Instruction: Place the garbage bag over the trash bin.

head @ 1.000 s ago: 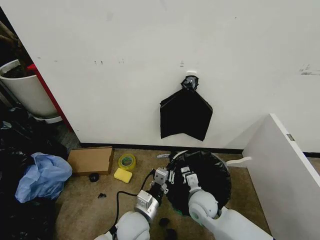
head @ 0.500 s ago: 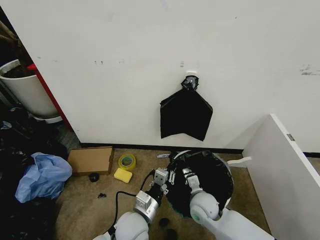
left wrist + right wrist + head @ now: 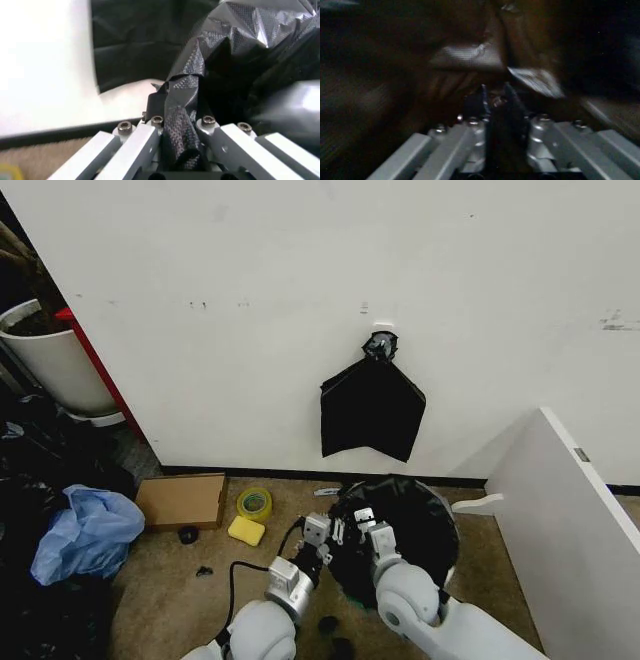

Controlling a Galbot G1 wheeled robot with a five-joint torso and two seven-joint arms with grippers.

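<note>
- Bottom centre of the head view: both arms are low over the floor, the left gripper (image 3: pixel 318 532) at the left edge of the garbage bag (image 3: pixel 400 525) and the right gripper inside its opening.
- Left wrist view: the jaws are pinched down on a fold of glossy black film (image 3: pixel 182 112), which runs between the fingers (image 3: pixel 145 138). The grip looks firm.
- Right wrist view: the fingers (image 3: pixel 470 142) are slightly parted with a dark gap between them.
- Lower centre of the head view, at the grippers: the bag lines the trash bin (image 3: pixel 470 503), its mouth open. Of the bin I can see just a pale sliver at the bag's right edge.
- Risk 1: thin film could tear at the pinch point if the arms pull apart or downward too hard.
- Risk 2: the bin is light, so a sideways tug on the bag could tip or drag it.
- Risk 3: if the left pinch is shallow, the hem could slip and spring back off the rim.
- Lower left: a cardboard box (image 3: pixel 181 500), a yellow tape roll (image 3: pixel 254 504), a yellow sponge (image 3: pixel 246 530) and a pale blue bag (image 3: pixel 85 532) lie well clear of the work.
- Centre, on the wall: a flat black bag bundle (image 3: pixel 371 408) hangs from a hook, untouched.
</note>
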